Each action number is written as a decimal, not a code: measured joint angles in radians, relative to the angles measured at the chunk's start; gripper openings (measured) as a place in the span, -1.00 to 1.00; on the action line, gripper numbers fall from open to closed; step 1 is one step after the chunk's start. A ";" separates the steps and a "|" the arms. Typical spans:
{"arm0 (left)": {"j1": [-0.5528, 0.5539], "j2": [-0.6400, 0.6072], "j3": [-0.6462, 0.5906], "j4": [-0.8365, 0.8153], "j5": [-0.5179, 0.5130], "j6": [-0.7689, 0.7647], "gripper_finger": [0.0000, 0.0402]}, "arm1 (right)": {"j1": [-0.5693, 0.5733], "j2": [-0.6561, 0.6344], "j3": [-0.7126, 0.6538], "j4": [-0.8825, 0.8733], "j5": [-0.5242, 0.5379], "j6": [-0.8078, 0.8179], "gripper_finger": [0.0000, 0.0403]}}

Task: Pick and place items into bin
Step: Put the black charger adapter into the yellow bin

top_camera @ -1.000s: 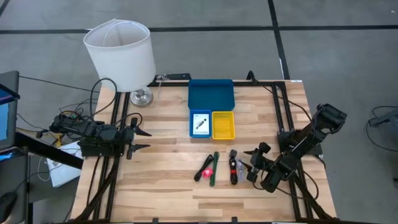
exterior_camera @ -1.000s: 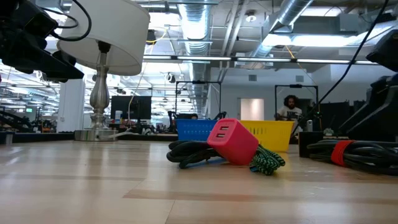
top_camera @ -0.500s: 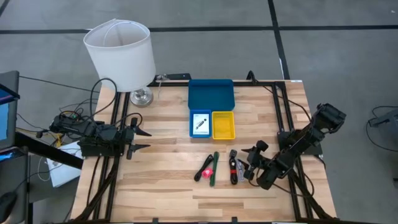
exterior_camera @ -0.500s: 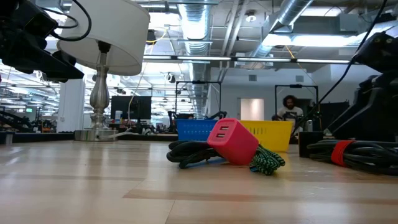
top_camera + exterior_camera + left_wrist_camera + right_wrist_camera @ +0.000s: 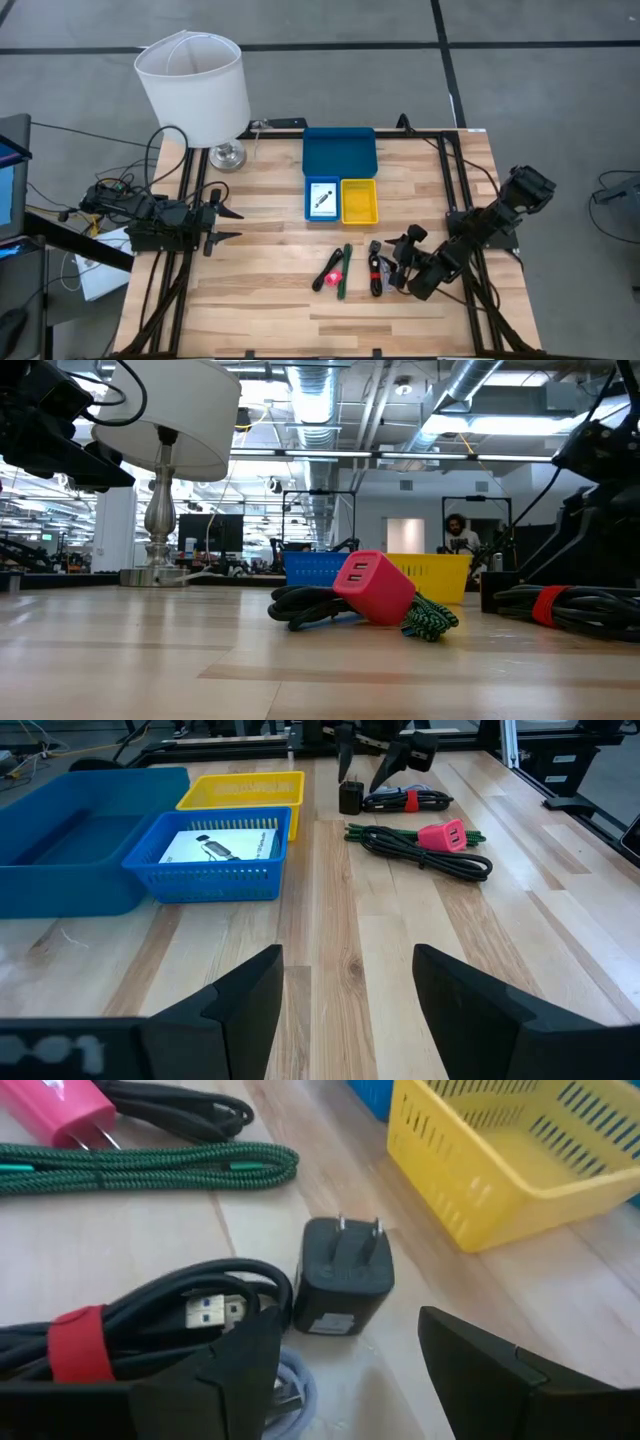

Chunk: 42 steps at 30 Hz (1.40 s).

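Note:
The bin is a wide blue tray (image 5: 340, 152) joined to a small blue tray (image 5: 321, 199) holding a white card (image 5: 215, 850) and a yellow tray (image 5: 360, 200). On the table nearer the front lie a pink charger (image 5: 331, 273) with a black cable, a green braided cable (image 5: 345, 270), a black plug (image 5: 343, 1275) and a black cable bundle with a red strap (image 5: 75, 1345). My right gripper (image 5: 397, 268) is open and slants down just right of the plug and bundle, touching neither as far as shows. My left gripper (image 5: 236, 226) waits open at the left edge.
A white lamp (image 5: 195, 85) stands at the table's far left corner, its cord trailing off the edge. Black frame rails (image 5: 455, 170) run along the table's right and far sides. Bare wood lies between the left gripper and the items.
My right gripper has moved a little toward the table's left edge, closing on the black cable bundle and plug, with its fingers still open. The items have not moved.

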 joint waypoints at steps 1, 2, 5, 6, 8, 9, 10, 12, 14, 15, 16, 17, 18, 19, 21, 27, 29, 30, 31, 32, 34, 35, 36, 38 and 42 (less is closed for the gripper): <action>0.000 0.000 0.000 0.000 0.000 0.000 0.06 | -0.004 0.000 -0.013 0.033 -0.008 -0.013 0.14; 0.000 0.000 0.000 0.000 0.000 0.000 0.06 | -0.010 0.000 -0.028 0.075 -0.018 -0.028 0.14; 0.000 0.000 0.000 0.000 0.000 0.000 0.06 | -0.028 0.000 -0.079 0.212 -0.042 -0.080 0.14; 0.000 0.000 0.000 0.000 0.000 0.000 0.06 | -0.035 0.000 -0.094 0.256 -0.051 -0.098 0.14; 0.000 0.000 0.000 0.000 0.000 0.000 0.06 | -0.048 0.000 -0.120 0.326 -0.070 -0.127 0.14; 0.000 0.000 0.000 0.000 0.000 0.000 0.06 | -0.056 0.000 -0.130 0.352 -0.080 -0.142 0.14; 0.000 0.000 0.000 0.000 0.000 0.000 0.06 | -0.064 0.000 -0.136 0.369 -0.091 -0.153 0.14; 0.000 0.000 0.000 0.000 0.000 0.000 0.06 | -0.080 0.000 -0.140 0.384 -0.110 -0.178 0.14; 0.000 0.000 0.000 0.000 0.000 0.000 0.06 | -0.093 -0.001 -0.140 0.390 -0.125 -0.206 0.14; 0.000 0.000 0.000 0.000 0.000 0.000 0.06 | -0.100 -0.001 -0.140 0.395 -0.132 -0.219 0.14; 0.000 0.000 0.000 0.000 0.000 0.000 0.06 | -0.106 -0.001 -0.140 0.399 -0.138 -0.231 0.14; 0.000 0.000 0.000 0.000 0.000 0.000 0.06 | -0.112 -0.001 -0.140 0.402 -0.145 -0.243 0.14; 0.000 0.000 0.000 0.000 0.000 0.000 0.06 | -0.118 -0.001 -0.140 0.406 -0.151 -0.253 0.14; 0.000 0.000 0.000 0.000 0.000 0.000 0.06 | -0.125 -0.001 -0.140 0.409 -0.157 -0.260 0.14; 0.000 0.000 0.000 0.000 0.000 0.000 0.06 | -0.136 -0.001 -0.140 0.415 -0.165 -0.278 0.14; 0.000 0.000 0.000 0.000 0.000 0.000 0.06 | -0.160 -0.001 -0.141 0.430 -0.190 -0.302 0.13; 0.000 0.000 0.000 0.000 0.000 0.000 0.06 | -0.160 -0.001 -0.141 0.431 -0.193 -0.302 0.11; 0.000 0.000 0.000 0.000 0.000 0.000 0.06 | -0.159 -0.001 -0.141 0.433 -0.193 -0.302 0.08; 0.000 0.000 0.000 0.000 0.000 0.000 0.06 | -0.158 -0.001 -0.141 0.435 -0.194 -0.302 0.06; 0.000 0.000 0.000 0.000 0.000 0.000 0.06 | -0.158 -0.001 -0.141 0.436 -0.194 -0.302 0.02; 0.000 0.000 0.000 0.000 0.000 0.000 0.06 | -0.159 -0.001 -0.141 0.440 -0.195 -0.302 -0.06; 0.000 0.000 0.000 0.000 0.000 0.000 0.06 | -0.159 -0.001 -0.141 0.441 -0.196 -0.302 -0.11; 0.000 0.000 0.000 0.000 0.000 0.000 0.06 | -0.159 -0.001 -0.141 0.443 -0.196 -0.302 -0.16; 0.000 0.000 0.000 0.000 0.000 0.000 0.06 | -0.158 -0.001 -0.141 0.444 -0.196 -0.302 -0.26; 0.000 0.000 0.000 0.000 0.000 0.000 0.06 | -0.159 -0.001 -0.141 0.448 -0.196 -0.302 -0.33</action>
